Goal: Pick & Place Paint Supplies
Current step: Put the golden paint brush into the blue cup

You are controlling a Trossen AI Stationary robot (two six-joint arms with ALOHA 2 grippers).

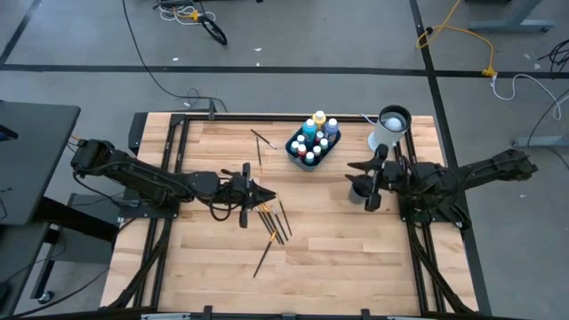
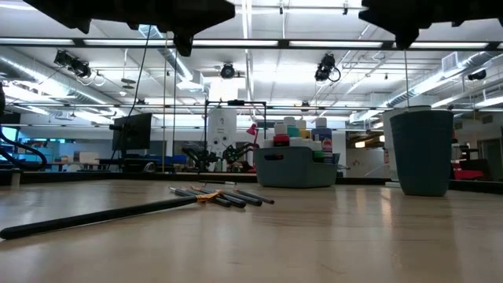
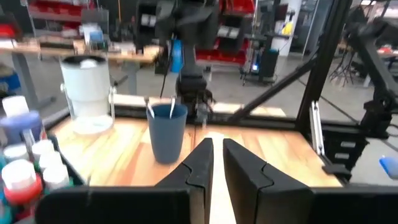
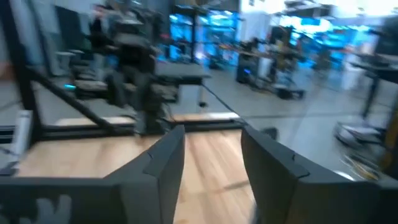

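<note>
A: Where are the paint supplies?
B: Paint bottles stand in a bin at the table's far middle; brushes lie centre-left.
A: The claws?
B: Left gripper hovers by the brushes, fingers nearly closed, empty; right gripper is parted, empty, near a blue cup.

Paint bottles are packed upright in a dark tray toward the bench's far edge, slightly right of centre. White caps on blue, red and yellow bottles are seen from above. Brushes: a cluster of thin dark brushes is laid flat near bench centre, roughly parallel and touching, an orange band visible on one. One longer brush is laid apart, angled toward the near edge. Two more thin brushes are crossed just left of the tray.
</note>
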